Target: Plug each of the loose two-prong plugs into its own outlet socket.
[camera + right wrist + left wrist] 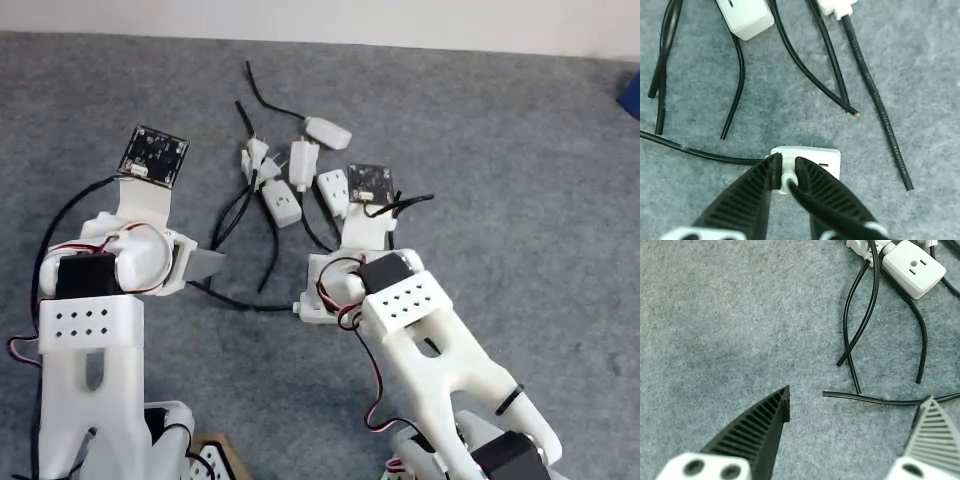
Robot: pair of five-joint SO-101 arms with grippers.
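My right gripper (786,169) is shut on a white two-prong plug (786,181), whose black cord runs back between the fingers. The plug's front meets a white outlet socket (812,157) lying on the carpet; in the high view this socket (310,308) sits under the right wrist. My left gripper (857,395) hangs open low over the carpet, with a black cable (875,399) lying across the gap between its fingers. Farther back lie another white socket (914,267), a second socket (333,190) and loose white plugs (303,160), (327,131), (257,155).
Several black cables (265,250) loop and cross on the grey carpet (500,170) between the two arms and the back cluster. A blue object (632,97) pokes in at the right edge. Bare carpet stretches out to the left and right of the cluster.
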